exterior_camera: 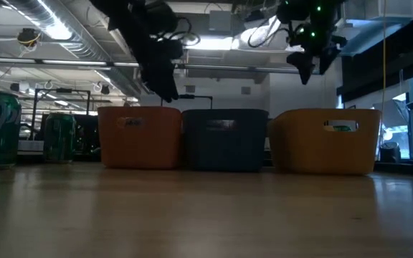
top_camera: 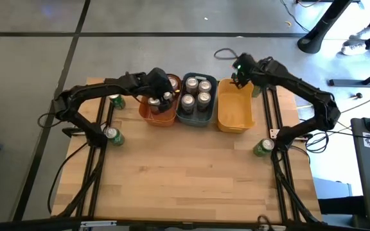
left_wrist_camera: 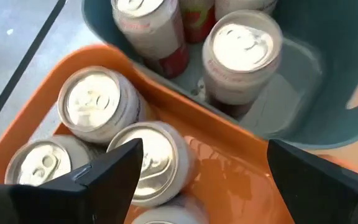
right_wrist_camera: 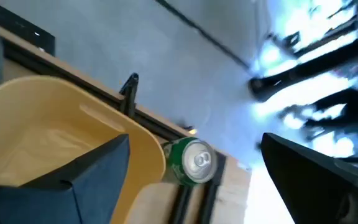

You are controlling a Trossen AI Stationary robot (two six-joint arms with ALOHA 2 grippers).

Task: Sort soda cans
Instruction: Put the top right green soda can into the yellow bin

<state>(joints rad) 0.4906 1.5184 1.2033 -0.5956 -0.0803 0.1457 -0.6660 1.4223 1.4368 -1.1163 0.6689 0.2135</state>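
Observation:
Three bins stand in a row at the table's far middle: orange (top_camera: 159, 110), grey-blue (top_camera: 196, 106), yellow (top_camera: 234, 110). Several silver-topped cans stand in the orange bin (left_wrist_camera: 98, 102) and several in the grey-blue bin (left_wrist_camera: 241, 46). My left gripper (top_camera: 166, 86) hangs open above the orange bin's cans (left_wrist_camera: 204, 177), holding nothing. My right gripper (top_camera: 239, 76) hangs open above the yellow bin's far end (right_wrist_camera: 191, 180); the part of that bin in the right wrist view holds no can. Green cans stand upright on the table at the left (top_camera: 115, 101) (top_camera: 113, 136), at the right (top_camera: 263, 147) and beside the yellow bin (right_wrist_camera: 194, 160).
Both grippers hang above the bin rims in the low view (exterior_camera: 165, 84) (exterior_camera: 310, 64). The near half of the wooden table (top_camera: 191, 179) is bare wood. Black frame rails run along the table's left and right sides (top_camera: 275, 167). Chair bases and cables lie on the floor beyond.

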